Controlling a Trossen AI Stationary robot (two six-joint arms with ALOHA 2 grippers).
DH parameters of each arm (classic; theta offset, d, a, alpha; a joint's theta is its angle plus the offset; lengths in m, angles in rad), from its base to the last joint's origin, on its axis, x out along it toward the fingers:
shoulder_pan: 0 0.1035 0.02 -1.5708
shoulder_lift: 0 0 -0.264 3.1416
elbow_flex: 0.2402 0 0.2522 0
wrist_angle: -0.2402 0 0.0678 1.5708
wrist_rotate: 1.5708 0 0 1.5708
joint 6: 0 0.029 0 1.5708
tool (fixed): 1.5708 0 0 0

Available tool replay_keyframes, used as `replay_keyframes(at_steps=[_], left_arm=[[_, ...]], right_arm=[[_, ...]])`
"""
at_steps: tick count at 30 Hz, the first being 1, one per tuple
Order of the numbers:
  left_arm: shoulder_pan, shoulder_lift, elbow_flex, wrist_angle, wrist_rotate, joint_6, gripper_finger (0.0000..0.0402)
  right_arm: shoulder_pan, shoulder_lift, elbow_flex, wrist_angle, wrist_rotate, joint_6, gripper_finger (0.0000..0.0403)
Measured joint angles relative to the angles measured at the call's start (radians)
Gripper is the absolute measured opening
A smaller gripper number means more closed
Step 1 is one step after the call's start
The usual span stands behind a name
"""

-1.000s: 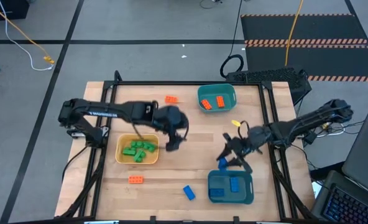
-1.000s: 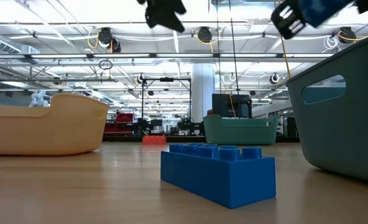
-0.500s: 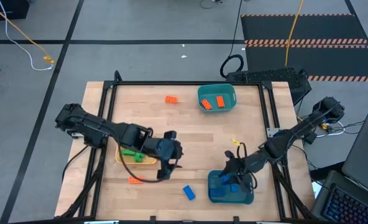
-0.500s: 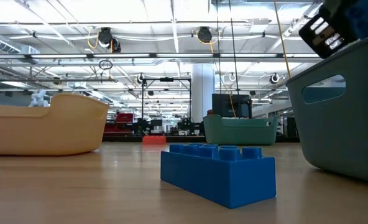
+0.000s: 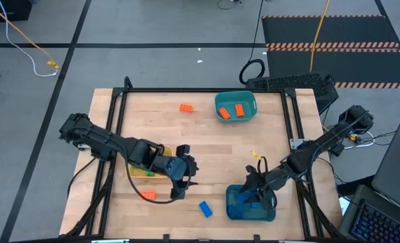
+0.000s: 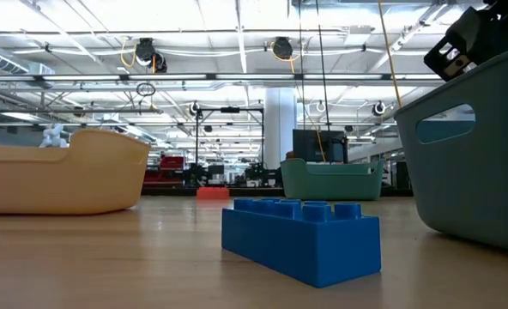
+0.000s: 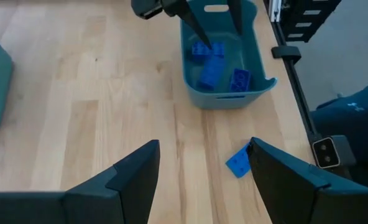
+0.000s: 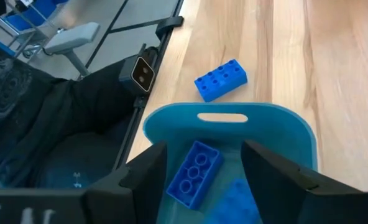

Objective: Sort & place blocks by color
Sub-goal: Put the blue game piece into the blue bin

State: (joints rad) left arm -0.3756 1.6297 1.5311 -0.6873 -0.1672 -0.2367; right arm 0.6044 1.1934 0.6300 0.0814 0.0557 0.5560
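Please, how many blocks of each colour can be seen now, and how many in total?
orange blocks: 4 (two in the teal tray, two loose)
blue blocks: 4 (three in the blue tray, one loose)
green blocks: cannot be counted; the left arm covers the yellow tray
Total: 8 counted, plus the green ones

Materials and surface finish, referenced to the teal tray [image 5: 235, 212] under the right gripper [image 5: 256, 196]

The table [image 5: 213, 142] is pale wood, planked, visibly grained, with a smooth satin sheen. That tray is smooth moulded plastic, semi-matt; the blue blocks [image 7: 216, 68] inside it are glossy studded plastic, as is the loose blue block [image 8: 220, 79] just beside it. The orange blocks [image 5: 232, 111] in the second teal tray [image 5: 251, 101], well apart, look like the same plastic. The yellow tray [image 6: 61, 176], near the left gripper [image 5: 178, 182], is smooth matt plastic. Both grippers' fingers [image 7: 125, 180] are dark and matt.
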Motion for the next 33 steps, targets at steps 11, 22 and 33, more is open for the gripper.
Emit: replay_keyframes(at_steps=[11,22,33], left_arm=[[-0.005,0.184,-0.001,0.001,0.091,0.095,0.0246],[-0.039,0.311,-0.001,0.089,0.121,0.352,0.0246],[-0.039,0.403,-0.001,0.160,0.140,0.541,0.0246]], right_arm=[[-0.017,-0.015,0.000,0.021,0.028,-0.071,0.0205],[-0.054,-0.075,0.000,0.057,0.166,-0.274,0.0205],[-0.062,-0.084,0.000,0.356,0.209,-0.529,0.0206]])
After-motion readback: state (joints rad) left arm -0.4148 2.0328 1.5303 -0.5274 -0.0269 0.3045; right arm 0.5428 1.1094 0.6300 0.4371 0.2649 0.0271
